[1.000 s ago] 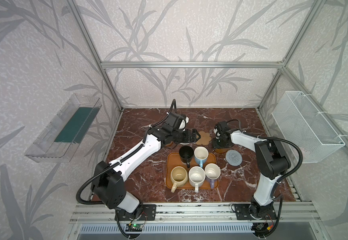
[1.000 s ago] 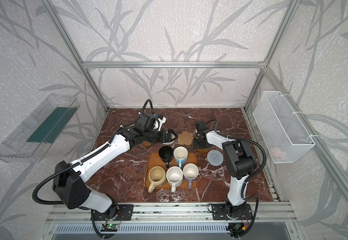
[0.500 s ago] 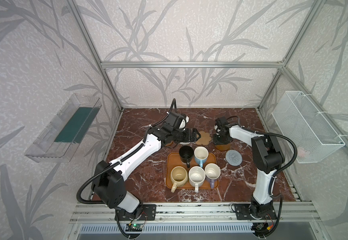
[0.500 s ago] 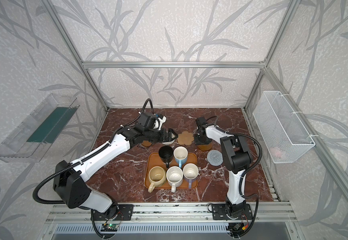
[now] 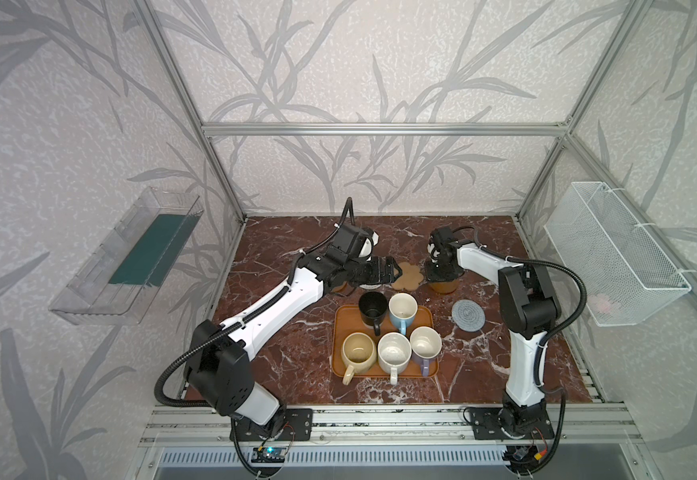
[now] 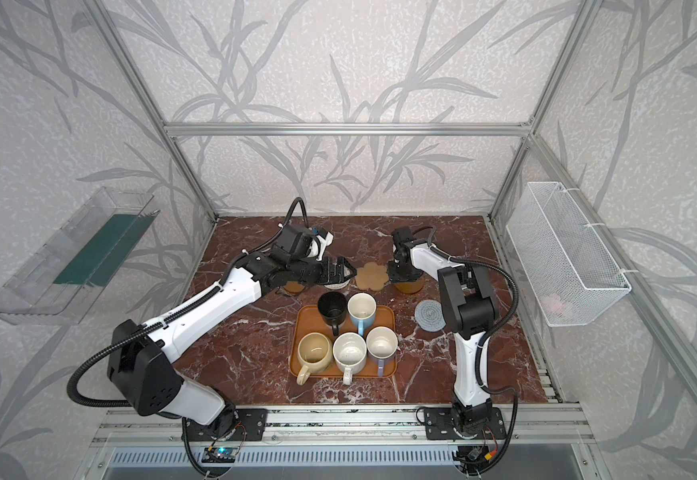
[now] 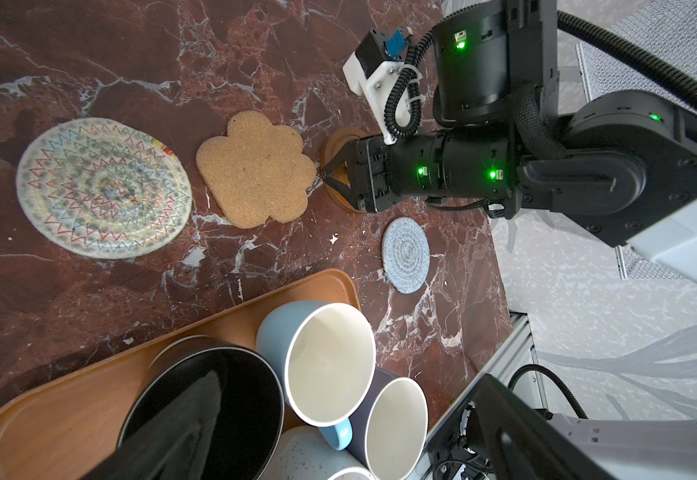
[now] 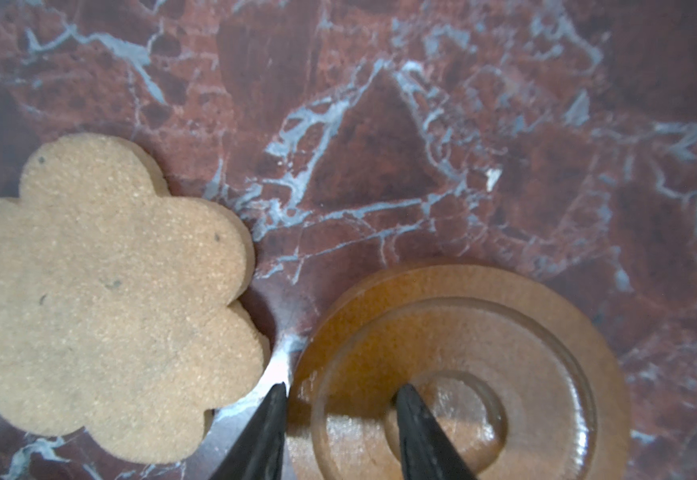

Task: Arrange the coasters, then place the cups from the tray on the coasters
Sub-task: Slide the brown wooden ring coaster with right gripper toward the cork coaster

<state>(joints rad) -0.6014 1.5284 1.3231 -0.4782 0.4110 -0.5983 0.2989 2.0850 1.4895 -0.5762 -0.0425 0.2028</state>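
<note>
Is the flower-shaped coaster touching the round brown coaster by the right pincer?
Apart. The right wrist view shows bare marble between the flower-shaped coaster and the round brown coaster.

No writing, brand, number or sign can be read in any view. The cups (image 5: pixel 402 309), the tray (image 5: pixel 343 322) and the coasters (image 7: pixel 255 168) are seen to be unlettered.

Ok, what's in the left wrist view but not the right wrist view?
Left wrist only: the beige woven round coaster, grey-blue woven round coaster, orange-brown tray, black mug, light blue mug. Right wrist only: the sunken middle of the round brown disc coaster. Both: that disc, the right pincer straddling its rim, the tan flower-shaped cork coaster, and red marble table.
</note>
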